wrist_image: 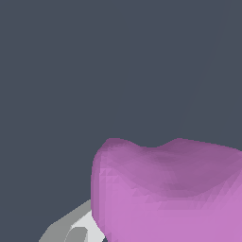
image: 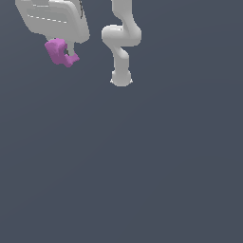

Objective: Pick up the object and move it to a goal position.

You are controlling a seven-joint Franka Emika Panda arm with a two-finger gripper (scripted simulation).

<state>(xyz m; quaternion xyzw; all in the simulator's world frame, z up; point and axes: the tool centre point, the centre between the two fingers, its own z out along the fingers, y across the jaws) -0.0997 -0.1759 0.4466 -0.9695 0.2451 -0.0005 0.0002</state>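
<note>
The object [image: 60, 53] is a small magenta-pink lumpy block with a knob sticking out. It hangs right under the white gripper [image: 64, 47] at the upper left of the exterior view, high above the ground. The gripper is shut on it; its fingers are mostly hidden behind the block and the hand. In the wrist view the object [wrist_image: 170, 194] fills the near part of the picture, with a piece of a grey-white finger [wrist_image: 78, 227] showing beside it.
The arm's white links and base [image: 121, 78] stand at the top middle of the exterior view. A flat dark grey ground [image: 142, 166] spreads everywhere else. No goal marker shows.
</note>
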